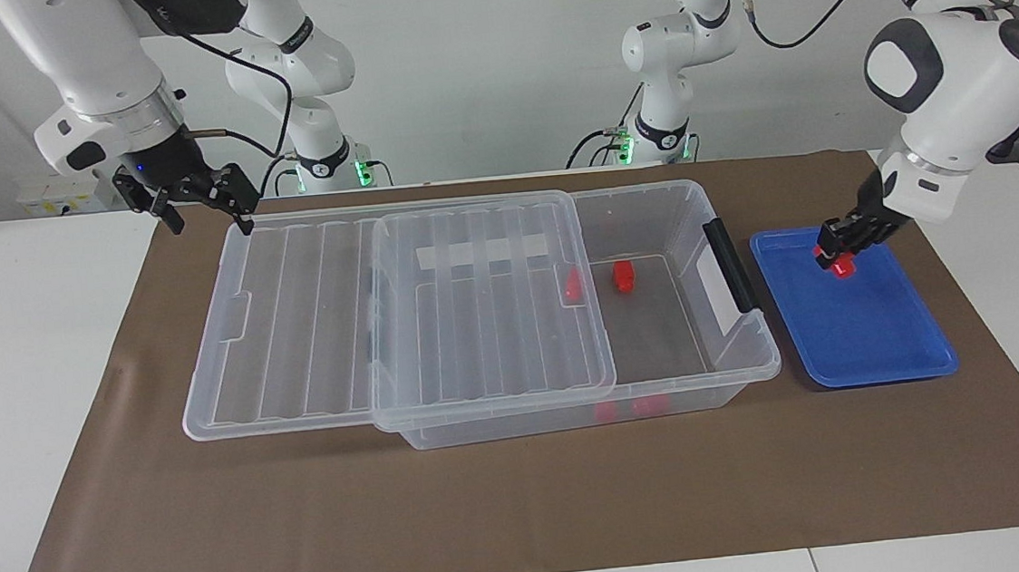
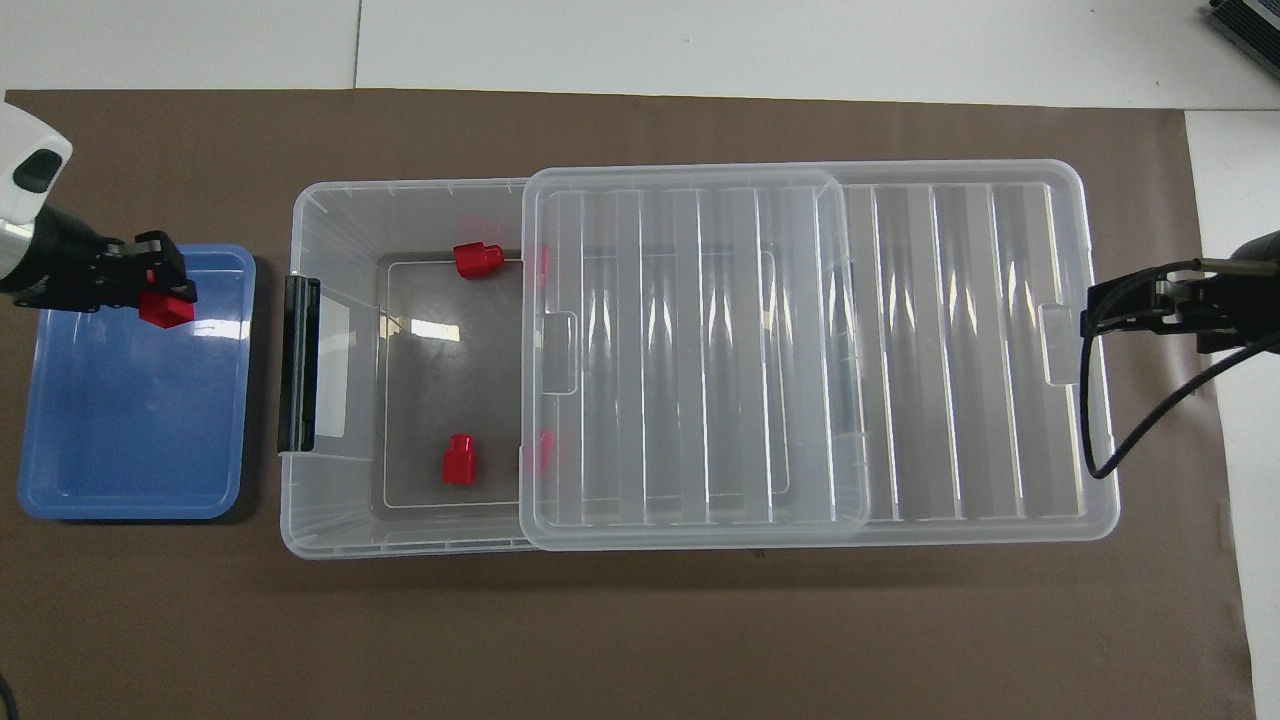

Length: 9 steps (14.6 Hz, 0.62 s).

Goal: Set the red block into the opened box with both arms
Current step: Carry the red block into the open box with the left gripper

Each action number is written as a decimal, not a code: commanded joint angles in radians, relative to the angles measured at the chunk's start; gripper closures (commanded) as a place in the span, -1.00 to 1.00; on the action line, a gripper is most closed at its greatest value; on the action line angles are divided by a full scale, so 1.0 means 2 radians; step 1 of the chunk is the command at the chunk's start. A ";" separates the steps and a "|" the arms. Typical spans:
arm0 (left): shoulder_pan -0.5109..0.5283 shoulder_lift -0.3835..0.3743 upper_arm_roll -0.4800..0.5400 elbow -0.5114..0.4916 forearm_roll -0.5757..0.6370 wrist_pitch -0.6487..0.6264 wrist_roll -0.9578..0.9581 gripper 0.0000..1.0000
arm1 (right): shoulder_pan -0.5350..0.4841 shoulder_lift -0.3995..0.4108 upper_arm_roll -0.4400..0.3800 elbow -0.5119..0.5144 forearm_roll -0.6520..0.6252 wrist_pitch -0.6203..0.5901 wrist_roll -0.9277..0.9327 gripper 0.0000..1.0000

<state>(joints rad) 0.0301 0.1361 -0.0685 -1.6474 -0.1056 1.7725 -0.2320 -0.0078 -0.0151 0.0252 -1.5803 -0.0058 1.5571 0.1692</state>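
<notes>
My left gripper (image 1: 837, 253) (image 2: 160, 290) is shut on a small red block (image 1: 843, 266) (image 2: 166, 309) and holds it in the air over the blue tray (image 1: 878, 348) (image 2: 130, 440). The opened box (image 1: 752, 367) (image 2: 300, 200) is a large clear bin. Its ribbed lid (image 1: 312, 320) (image 2: 950, 340) is slid toward the right arm's end, leaving the handle end uncovered. Two red blocks (image 2: 475, 260) (image 2: 460, 460) lie on the bin's open floor, and more show through the lid's edge. My right gripper (image 1: 209, 220) (image 2: 1085, 310) hangs open just past the middle of the lid's outer edge, holding nothing.
Brown paper (image 1: 490, 506) covers the middle of the white table. The bin's black handle (image 1: 731, 264) faces the blue tray, with a narrow gap between them. The tray holds no other block.
</notes>
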 commanded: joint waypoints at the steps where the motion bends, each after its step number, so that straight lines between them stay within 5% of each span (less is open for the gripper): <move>1: -0.064 -0.003 0.004 -0.002 0.000 0.009 -0.105 1.00 | -0.008 -0.007 0.003 -0.013 0.001 -0.005 0.007 -1.00; 9: -0.170 -0.025 0.004 -0.137 0.027 0.199 -0.222 1.00 | -0.008 -0.009 0.002 -0.017 0.001 -0.002 0.007 -1.00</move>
<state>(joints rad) -0.2865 0.1294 -0.0790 -1.8026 -0.0765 2.0557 -0.6609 -0.0152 -0.0152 0.0241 -1.5920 -0.0058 1.5550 0.1692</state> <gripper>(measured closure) 0.656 0.000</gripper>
